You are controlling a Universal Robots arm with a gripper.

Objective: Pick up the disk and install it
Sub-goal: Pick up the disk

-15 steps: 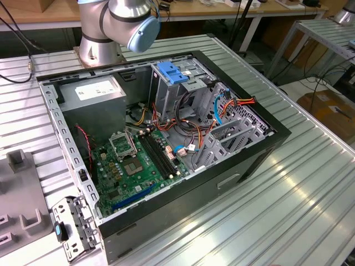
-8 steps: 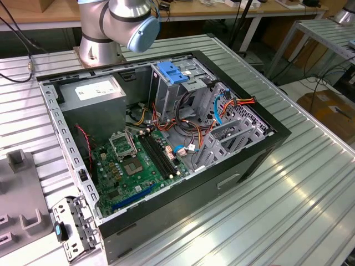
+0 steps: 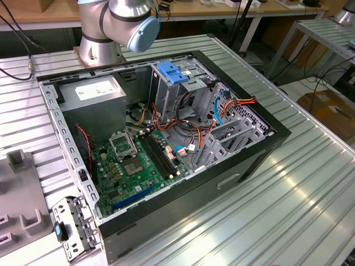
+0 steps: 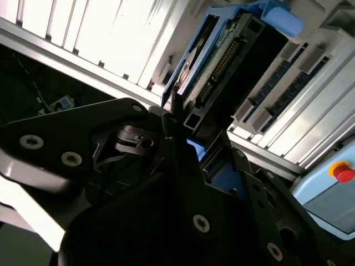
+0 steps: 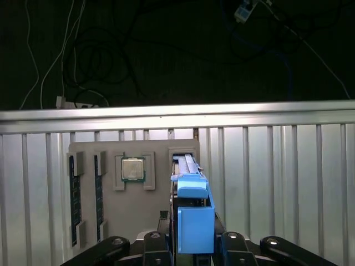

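Ribbed aluminium tabletop (image 5: pixel 277 166) carries a grey fixture tray (image 5: pixel 127 216), where the black gripper (image 5: pixel 195 246) pinches between its fingers the flat silver-metal disk with blue plastic side rails (image 5: pixel 194 221), standing on edge.

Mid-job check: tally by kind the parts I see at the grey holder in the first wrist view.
memory sticks: 2
processor chip: 1
disk: 1
Total: 4
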